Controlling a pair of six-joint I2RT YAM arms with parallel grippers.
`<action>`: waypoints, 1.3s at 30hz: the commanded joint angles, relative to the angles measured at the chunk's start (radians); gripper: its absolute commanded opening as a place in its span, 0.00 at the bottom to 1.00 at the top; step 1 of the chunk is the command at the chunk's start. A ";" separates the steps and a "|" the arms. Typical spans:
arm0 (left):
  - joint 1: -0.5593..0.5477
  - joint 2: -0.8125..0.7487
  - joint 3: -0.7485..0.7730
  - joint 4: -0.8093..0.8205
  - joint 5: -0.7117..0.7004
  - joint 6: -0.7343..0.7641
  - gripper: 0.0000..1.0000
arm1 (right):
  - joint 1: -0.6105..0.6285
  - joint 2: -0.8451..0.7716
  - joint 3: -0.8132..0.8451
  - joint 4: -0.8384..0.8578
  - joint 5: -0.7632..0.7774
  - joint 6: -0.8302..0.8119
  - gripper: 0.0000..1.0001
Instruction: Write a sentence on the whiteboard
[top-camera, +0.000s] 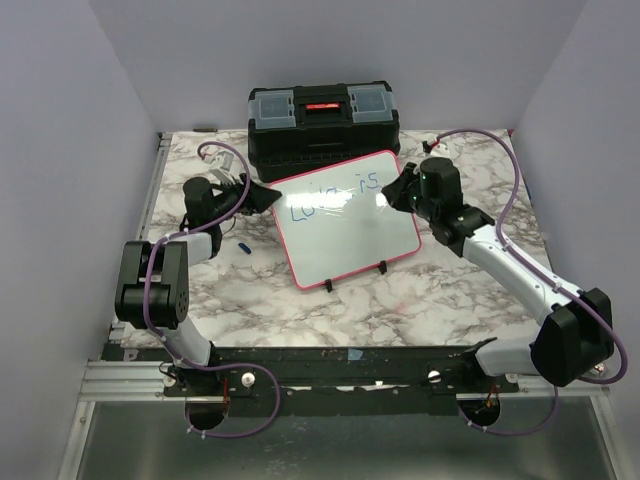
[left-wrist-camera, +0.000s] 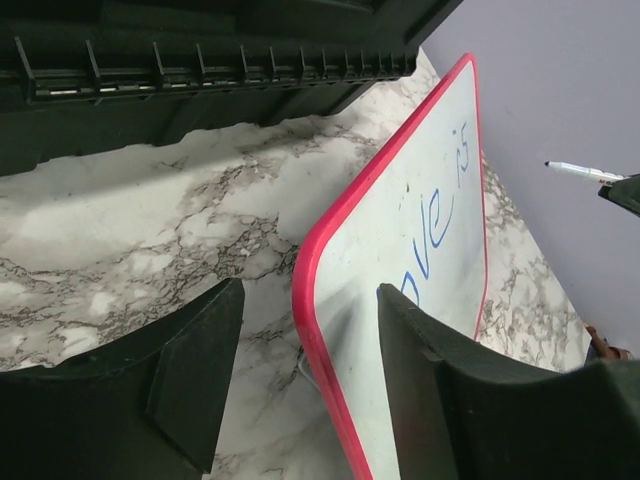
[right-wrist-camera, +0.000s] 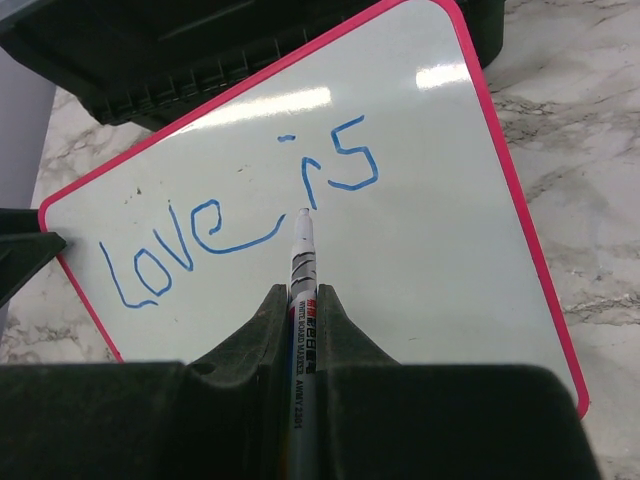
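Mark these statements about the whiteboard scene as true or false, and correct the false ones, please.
1. The sentence on the whiteboard reads "Love is" in blue. True.
2. The right gripper is shut on a marker. True.
3. The toolbox behind the whiteboard is red. False: it is black.
4. The left gripper is shut, far from the whiteboard. False: its jaws are open, one on either side of the board's edge.
5. The whiteboard frame is green. False: it is pink-red.
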 joint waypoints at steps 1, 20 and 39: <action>0.005 -0.045 0.030 -0.063 -0.011 0.052 0.61 | -0.001 -0.028 -0.007 -0.001 -0.018 0.006 0.01; 0.028 0.159 0.650 -0.788 0.344 0.354 0.70 | -0.002 -0.078 -0.004 -0.024 -0.024 -0.046 0.01; -0.063 0.418 0.999 -1.218 0.410 0.583 0.64 | -0.001 -0.090 -0.024 -0.021 -0.063 -0.051 0.01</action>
